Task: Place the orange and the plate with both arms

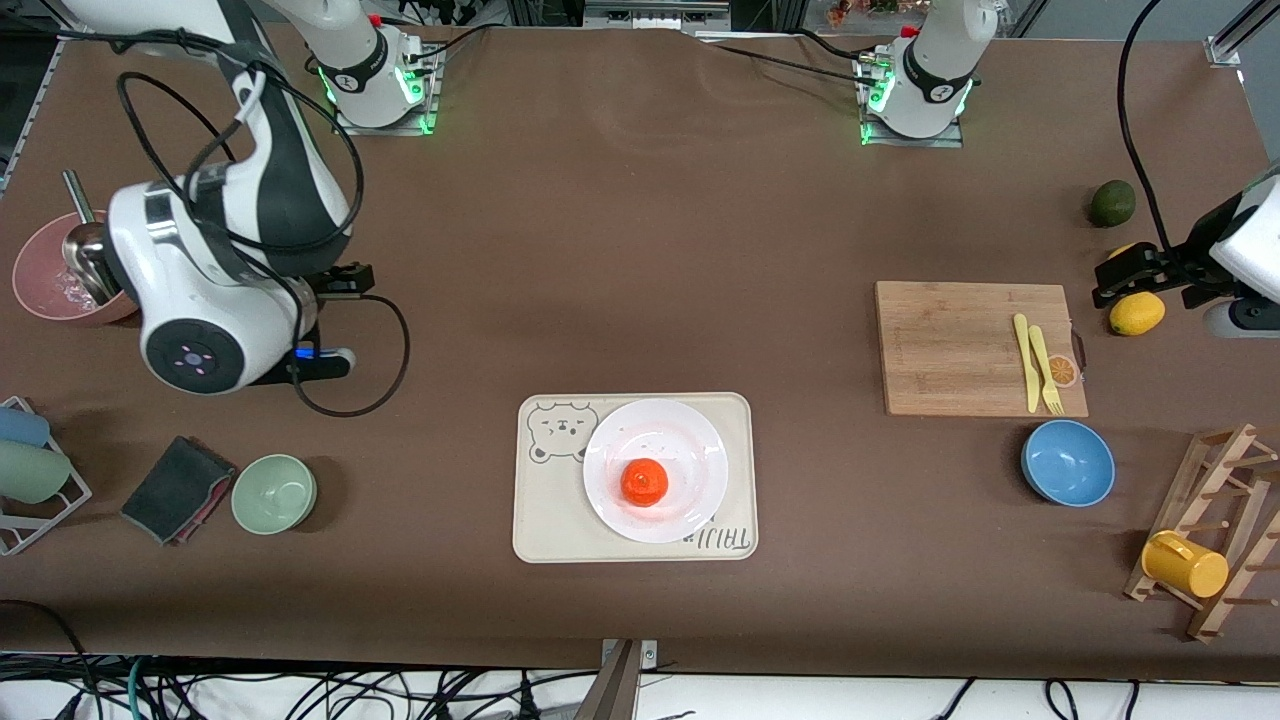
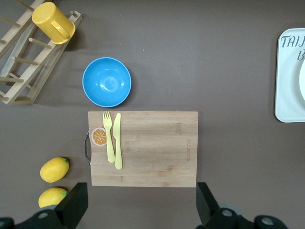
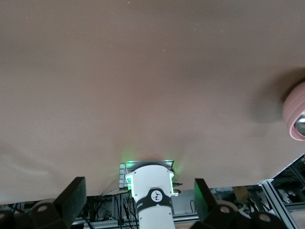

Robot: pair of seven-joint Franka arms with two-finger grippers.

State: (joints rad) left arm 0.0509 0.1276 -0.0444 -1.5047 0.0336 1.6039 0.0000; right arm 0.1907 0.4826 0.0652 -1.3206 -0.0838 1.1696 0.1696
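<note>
The small red-orange orange (image 1: 644, 482) sits on the white plate (image 1: 660, 430), and the plate rests on a cream tray (image 1: 545, 500) with a bear drawing, at the middle of the table. Both grippers are far from them. My left gripper (image 1: 1130, 275) (image 2: 141, 205) hangs open and empty at the left arm's end of the table, beside the lemons and looking down on a wooden cutting board (image 2: 143, 148). My right gripper (image 1: 335, 320) (image 3: 138, 205) is raised at the right arm's end, open and empty, facing its own base.
A yellow fork and knife (image 1: 1035, 360) lie on the cutting board (image 1: 950, 345). Round it are a blue bowl (image 1: 1068, 462), lemons (image 1: 1137, 313), an avocado (image 1: 1111, 203) and a wooden rack with a yellow cup (image 1: 1185, 563). A green bowl (image 1: 274, 493), dark cloth (image 1: 178, 488) and pink bowl (image 1: 40, 290) lie at the right arm's end.
</note>
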